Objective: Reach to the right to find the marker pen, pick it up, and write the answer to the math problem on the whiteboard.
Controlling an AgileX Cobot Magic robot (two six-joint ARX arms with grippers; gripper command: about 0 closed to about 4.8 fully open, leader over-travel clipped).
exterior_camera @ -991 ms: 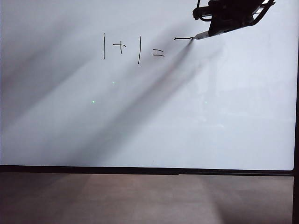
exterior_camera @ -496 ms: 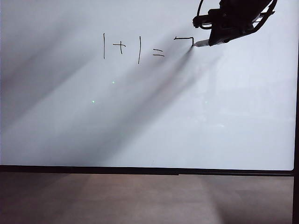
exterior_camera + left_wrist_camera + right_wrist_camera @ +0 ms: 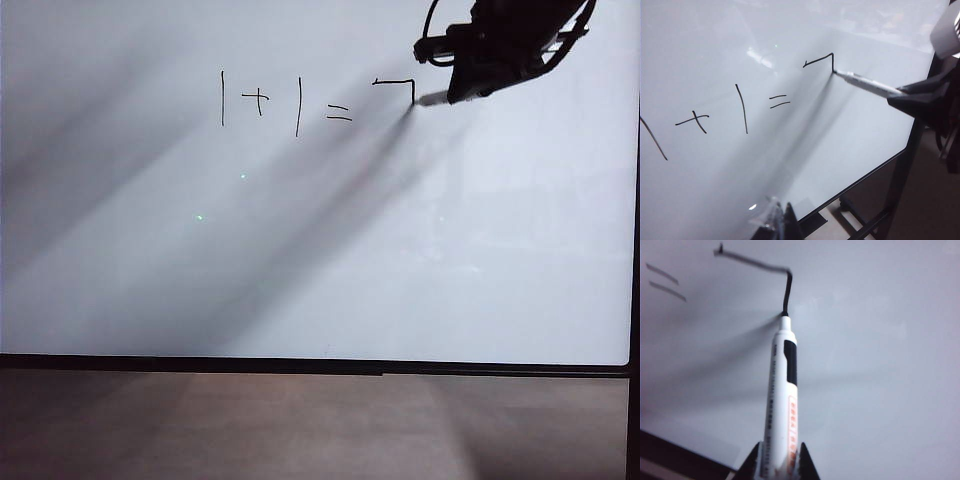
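The marker pen (image 3: 781, 400), white with a black band and red print, is clamped between the fingers of my right gripper (image 3: 779, 464), which is shut on it. Its dark tip touches the whiteboard (image 3: 300, 260) at the lower end of the answer (image 3: 395, 81), a horizontal stroke with a short downward stroke. The math problem (image 3: 280, 100) reads one plus one equals, just left of it. In the exterior view the right gripper (image 3: 458, 90) hangs at the upper right with the marker pen (image 3: 432, 97) sticking out leftward. My left gripper (image 3: 779, 220) is out of that view, shut and empty.
A thin black rim (image 3: 300, 364) bounds the whiteboard along its lower and right edges, with a brown surface (image 3: 300, 430) below it. A black stand frame (image 3: 900, 170) shows beyond the board's corner. Long arm shadows and small green reflections lie across the board.
The pen tip has moved down from the right end of the horizontal stroke, leaving a short vertical stroke. The right gripper dropped slightly with it. The left arm stayed still.
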